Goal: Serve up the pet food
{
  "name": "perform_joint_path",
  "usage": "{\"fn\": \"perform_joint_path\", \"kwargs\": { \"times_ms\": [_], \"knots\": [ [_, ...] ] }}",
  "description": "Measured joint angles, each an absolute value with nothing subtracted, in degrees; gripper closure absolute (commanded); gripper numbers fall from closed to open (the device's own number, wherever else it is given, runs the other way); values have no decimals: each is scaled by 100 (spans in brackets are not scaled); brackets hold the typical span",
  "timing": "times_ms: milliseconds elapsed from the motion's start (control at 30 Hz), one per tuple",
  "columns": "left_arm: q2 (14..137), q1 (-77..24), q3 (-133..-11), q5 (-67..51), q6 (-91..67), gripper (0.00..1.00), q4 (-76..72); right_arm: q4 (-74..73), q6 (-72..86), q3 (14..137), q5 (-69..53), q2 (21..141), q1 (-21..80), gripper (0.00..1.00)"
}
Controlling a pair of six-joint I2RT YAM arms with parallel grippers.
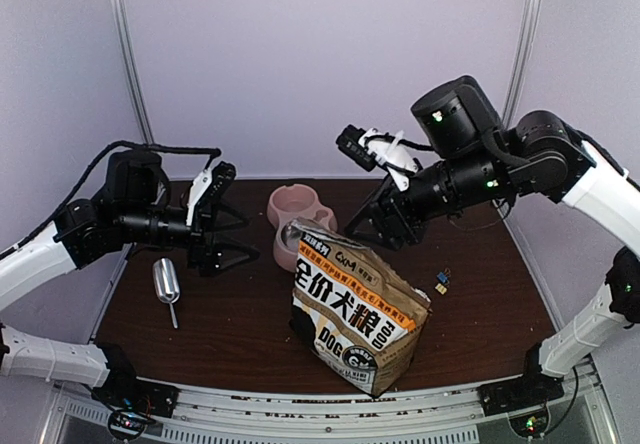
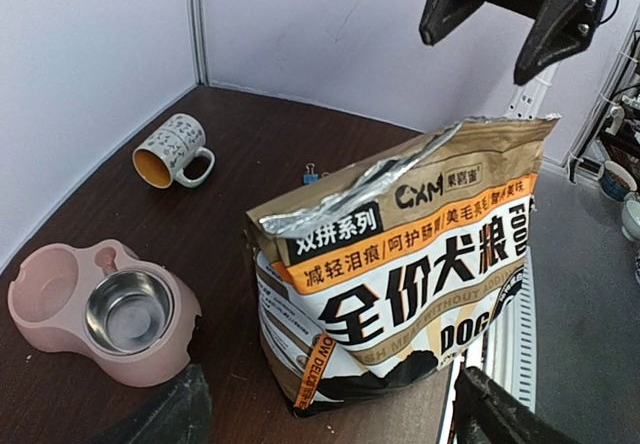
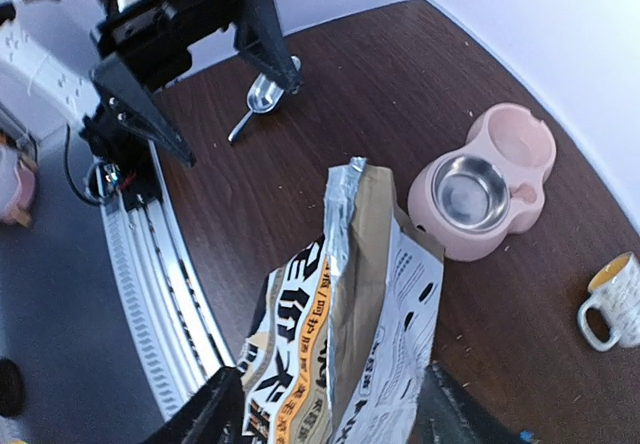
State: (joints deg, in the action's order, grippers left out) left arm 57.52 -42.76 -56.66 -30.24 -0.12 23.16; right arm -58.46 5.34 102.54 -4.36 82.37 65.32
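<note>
The pet food is hidden from every view. The kraft and white "DOG" bag stands upright mid-table, its foil-lined top torn open. My right gripper hovers open just above the bag's top edge, its fingers to either side of the bag and not touching it. My left gripper is open and empty to the left of the bag, facing its printed front. The pink double bowl stands behind the bag; its steel insert is empty.
A metal scoop lies on the table at the left, below my left arm. Binder clips lie right of the bag. A speckled mug lies on its side near the back wall. Rails run along the table's near edge.
</note>
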Motion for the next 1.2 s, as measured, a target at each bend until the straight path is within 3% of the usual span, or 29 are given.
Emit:
{"fn": "perform_joint_path", "kwargs": {
  "times_ms": [133, 333, 733, 867, 1100, 1200],
  "knots": [
    [5708, -4276, -5666, -3020, 10, 13, 2320, -5905, 217, 10506, -137, 8720, 6796, 27],
    [5625, -4276, -5666, -2976, 14, 13, 2331, -6180, 12, 11024, 449, 9365, 6936, 27],
    [5529, -4276, -5666, -2687, 16, 12, 2408, -6799, -30, 12029, 1535, 10519, 6941, 47],
    [5529, -4276, -5666, -2665, 16, 12, 2408, -7028, 21, 12248, 1671, 10619, 6934, 60],
    [5520, -4276, -5666, -2611, 16, 12, 2408, -7220, 285, 12348, 1284, 10628, 6582, 99],
    [5498, -4276, -5666, -2585, 16, 12, 2408, -7212, 447, 12285, 882, 10617, 6375, 100]
  ]
}}
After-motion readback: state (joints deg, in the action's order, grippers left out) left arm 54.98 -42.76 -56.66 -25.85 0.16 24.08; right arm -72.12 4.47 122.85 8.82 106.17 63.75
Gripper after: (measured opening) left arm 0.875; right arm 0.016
